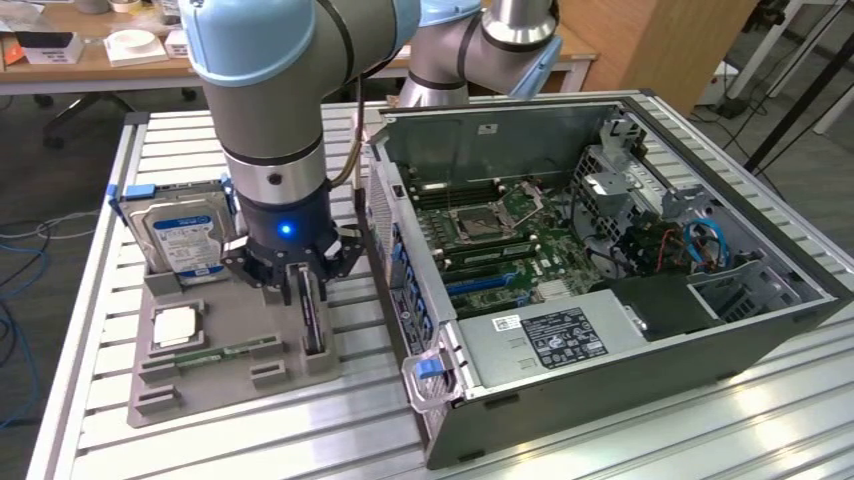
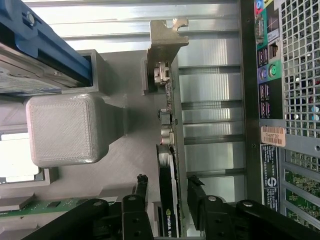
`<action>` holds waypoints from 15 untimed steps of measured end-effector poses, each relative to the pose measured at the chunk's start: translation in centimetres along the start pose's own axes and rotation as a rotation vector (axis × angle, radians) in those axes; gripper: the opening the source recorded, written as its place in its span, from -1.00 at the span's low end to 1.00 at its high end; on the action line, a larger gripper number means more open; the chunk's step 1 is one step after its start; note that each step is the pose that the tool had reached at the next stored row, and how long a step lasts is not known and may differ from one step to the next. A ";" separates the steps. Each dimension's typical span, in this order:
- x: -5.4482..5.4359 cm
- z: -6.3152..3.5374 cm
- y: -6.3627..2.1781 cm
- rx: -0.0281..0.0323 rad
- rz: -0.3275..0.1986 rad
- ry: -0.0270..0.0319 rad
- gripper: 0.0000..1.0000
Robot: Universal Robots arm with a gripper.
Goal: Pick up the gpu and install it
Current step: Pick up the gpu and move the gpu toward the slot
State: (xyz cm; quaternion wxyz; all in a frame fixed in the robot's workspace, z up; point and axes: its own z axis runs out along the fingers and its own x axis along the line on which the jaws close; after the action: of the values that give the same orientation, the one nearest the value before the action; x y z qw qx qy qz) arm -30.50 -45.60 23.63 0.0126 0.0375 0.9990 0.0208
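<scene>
Fingers (image 2: 197,192), black and jointed, stand open on either side of the gpu (image 2: 168,165), a thin black expansion card standing on its edge. A sliver of gap shows on each side of the card, so I judge they straddle it without gripping it yet. The card lies directly between them. Its long axis runs parallel to the perforated rear panel of the open grey computer case (image 1: 627,400), so the fingers would close across its two flat faces. Its silvery metal bracket (image 2: 162,45) sits at one end, clear of the fingers.

The card stands in a slot of a grey printed fixture tray (image 1: 214,385), just beside the case on the exterior view's left. On the same tray, farther from the case than the card, are a silver hard drive with a blue-and-white label (image 1: 187,240) and a slim green memory stick (image 1: 220,352). Both tray and case rest on the slatted aluminium desk (image 1: 641,440).

The grey-and-blue robot arm (image 1: 274,120) hangs vertically beside the case, wrist pointing straight down over the card's slot.
</scene>
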 end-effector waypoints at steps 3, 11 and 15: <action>0.0 0.00 0.00 0.0000 0.000 -0.0001 -0.14; 0.0 0.01 0.00 -0.0001 0.000 -0.0001 -0.27; -0.1 0.01 0.00 0.0000 0.000 0.0000 -0.27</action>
State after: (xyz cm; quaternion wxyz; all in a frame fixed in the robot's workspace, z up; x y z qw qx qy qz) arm -30.42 -45.61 23.63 0.0126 0.0375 0.9990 0.0208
